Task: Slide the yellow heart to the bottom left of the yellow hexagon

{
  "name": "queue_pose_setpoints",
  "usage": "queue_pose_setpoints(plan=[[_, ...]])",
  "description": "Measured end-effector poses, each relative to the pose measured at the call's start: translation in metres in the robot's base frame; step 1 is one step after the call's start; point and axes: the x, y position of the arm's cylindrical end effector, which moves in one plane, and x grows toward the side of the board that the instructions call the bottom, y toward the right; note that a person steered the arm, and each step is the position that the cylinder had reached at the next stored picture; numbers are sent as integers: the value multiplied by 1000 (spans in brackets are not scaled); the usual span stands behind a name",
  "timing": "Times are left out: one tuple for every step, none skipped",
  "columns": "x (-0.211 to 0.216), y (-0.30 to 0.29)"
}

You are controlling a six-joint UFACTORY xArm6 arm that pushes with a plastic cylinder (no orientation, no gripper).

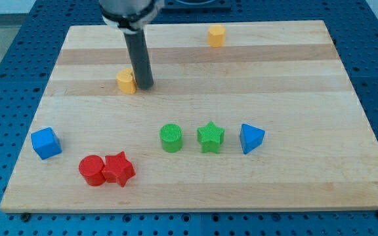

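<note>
The yellow heart (126, 82) lies on the wooden board in the upper left part. My tip (144, 86) stands right beside it, touching or almost touching its right side. The dark rod rises from there to the view's top. The yellow hexagon (216, 35) sits near the board's top edge, right of centre, far up and to the right of the heart and my tip.
A blue cube (46, 143) lies at the left edge. A red cylinder (91, 170) and a red star (119, 169) touch at the bottom left. A green cylinder (171, 138), a green star (210, 136) and a blue triangle (251, 138) form a row at centre.
</note>
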Motion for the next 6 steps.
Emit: queue_pose_setpoints(plan=[[21, -52], [-33, -59], [-63, 32], [-81, 99], [-132, 131], [-135, 136]])
